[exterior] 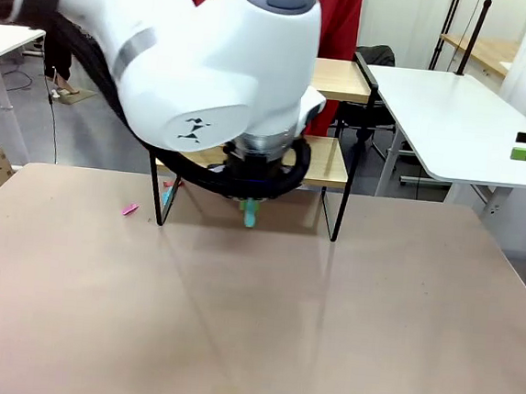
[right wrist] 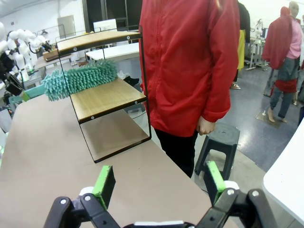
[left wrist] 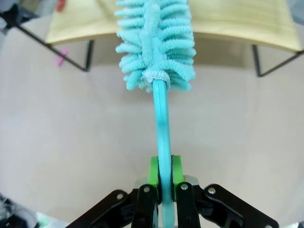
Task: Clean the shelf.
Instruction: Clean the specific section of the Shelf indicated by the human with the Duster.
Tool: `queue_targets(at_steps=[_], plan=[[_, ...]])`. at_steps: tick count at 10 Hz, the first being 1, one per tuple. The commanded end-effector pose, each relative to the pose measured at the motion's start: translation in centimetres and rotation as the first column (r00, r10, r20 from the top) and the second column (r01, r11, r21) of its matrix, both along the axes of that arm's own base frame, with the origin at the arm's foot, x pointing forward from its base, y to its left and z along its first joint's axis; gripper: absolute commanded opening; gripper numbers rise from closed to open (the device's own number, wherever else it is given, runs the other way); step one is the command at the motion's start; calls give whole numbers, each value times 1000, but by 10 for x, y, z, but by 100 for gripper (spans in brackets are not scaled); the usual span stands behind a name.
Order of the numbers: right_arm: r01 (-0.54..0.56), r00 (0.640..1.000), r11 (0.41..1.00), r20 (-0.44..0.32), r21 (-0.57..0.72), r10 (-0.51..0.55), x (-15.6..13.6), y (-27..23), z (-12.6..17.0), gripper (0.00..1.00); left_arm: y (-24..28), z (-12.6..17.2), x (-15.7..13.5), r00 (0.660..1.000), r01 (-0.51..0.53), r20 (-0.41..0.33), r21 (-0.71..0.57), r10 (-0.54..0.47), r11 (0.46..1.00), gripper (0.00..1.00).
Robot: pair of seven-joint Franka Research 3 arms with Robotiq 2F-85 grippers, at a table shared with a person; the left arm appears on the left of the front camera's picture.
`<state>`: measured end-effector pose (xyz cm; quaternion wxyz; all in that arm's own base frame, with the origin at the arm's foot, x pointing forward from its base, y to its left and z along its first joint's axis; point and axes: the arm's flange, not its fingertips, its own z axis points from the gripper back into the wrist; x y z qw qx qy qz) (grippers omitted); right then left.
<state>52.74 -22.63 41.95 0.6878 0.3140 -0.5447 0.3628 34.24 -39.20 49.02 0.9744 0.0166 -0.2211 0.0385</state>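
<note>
The shelf stands at the table's far side, with two light wooden boards in a thin black frame. In the left wrist view my left gripper is shut on the thin handle of a teal fluffy duster, whose head reaches over the front edge of the shelf's lower board. From the front, my left arm hides most of the shelf, and a bit of the teal duster shows below the wrist. In the right wrist view the duster head reaches over the lower board. My right gripper is open and holds nothing.
A person in a red jacket stands just behind the shelf, beside a dark stool. A small pink scrap lies on the table left of the shelf legs. My right gripper hangs at the far right over a white table.
</note>
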Motion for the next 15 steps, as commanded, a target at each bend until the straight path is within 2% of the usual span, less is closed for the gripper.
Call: queue_targets(at_steps=[1, 4, 6, 7, 8, 9, 10, 11, 13, 14, 15], plan=[[-1, 1000, 1000, 3, -2, 1, 1, 1, 2, 100, 34, 3, -5, 999, -18, -32, 38, 19, 999, 13], [-1, 1000, 1000, 3, -2, 1, 1, 1, 2, 100, 74, 4, -3, 992, -93, -64, 161, 105, 983, 13], [-1, 1000, 1000, 3, -2, 1, 1, 1, 2, 100, 93, 7, -7, 985, -142, -53, 260, 161, 955, 13], [-1, 1000, 1000, 3, -2, 1, 1, 1, 2, 100, 97, 9, -12, 977, -190, -29, 342, 212, 920, 13], [-1, 1000, 1000, 3, -2, 1, 1, 1, 2, 100, 93, 15, -17, 976, -207, 10, 353, 218, 912, 13], [-1, 1000, 1000, 3, -2, 1, 1, 1, 2, 100, 84, 24, -23, 978, -208, 62, 337, 198, 918, 13], [-1, 1000, 1000, 3, -2, 1, 1, 1, 2, 100, 70, 31, -28, 992, -107, 87, 230, 89, 967, 13], [-1, 1000, 1000, 3, -2, 1, 1, 1, 2, 100, 85, 13, -16, 988, -146, -6, 308, 156, 940, 13], [-1, 1000, 1000, 3, -2, 1, 1, 1, 2, 100, 85, 13, -16, 988, -146, -6, 308, 156, 940, 13], [-1, 1000, 1000, 3, -2, 1, 1, 1, 2, 100, 74, 18, -21, 992, -122, 21, 291, 122, 949, 13], [-1, 1000, 1000, 3, -2, 1, 1, 1, 2, 100, 73, 27, -22, 999, -27, 35, 207, 20, 978, 13]])
